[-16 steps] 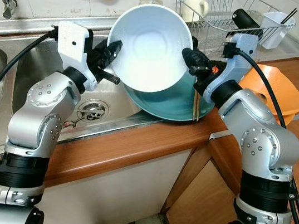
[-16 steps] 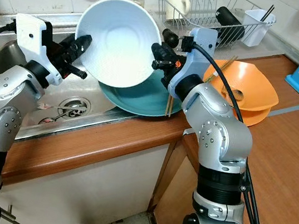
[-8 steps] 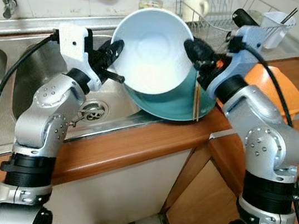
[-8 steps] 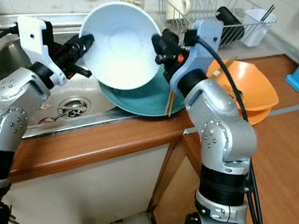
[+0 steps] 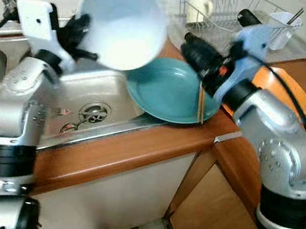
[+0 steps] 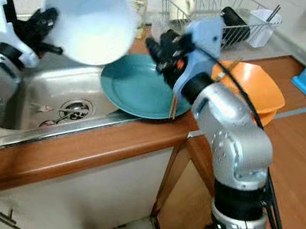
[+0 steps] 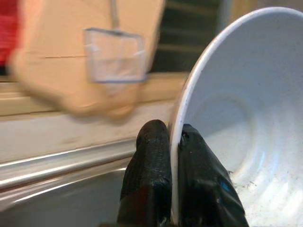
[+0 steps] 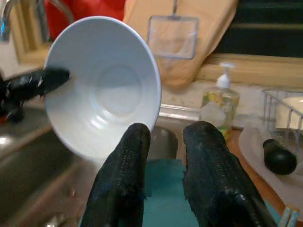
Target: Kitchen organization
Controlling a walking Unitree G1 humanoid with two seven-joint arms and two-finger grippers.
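Observation:
A white bowl (image 5: 124,21) hangs tilted above the sink's (image 5: 85,84) right end, its hollow facing me. My left gripper (image 5: 80,30) is shut on the bowl's left rim; in the left wrist view its fingers (image 7: 151,156) pinch the white bowl (image 7: 246,123) edge. My right gripper (image 5: 192,50) is open and holds nothing. It hovers over the far edge of a teal plate (image 5: 165,90), a short way right of the bowl. In the right wrist view the white bowl (image 8: 102,90) lies beyond the fingertips (image 8: 139,135).
Chopsticks (image 5: 201,103) lie across the teal plate's right side. An orange bowl (image 5: 286,91) sits on the wooden counter (image 5: 136,146) to the right. A wire dish rack (image 5: 229,10) with a mug and a cup stands behind. A soap bottle (image 8: 217,97) stands at the wall.
My left gripper has carried the white bowl up and to the left, off the teal plate. My right gripper, earlier at the bowl's right rim, is now apart from it.

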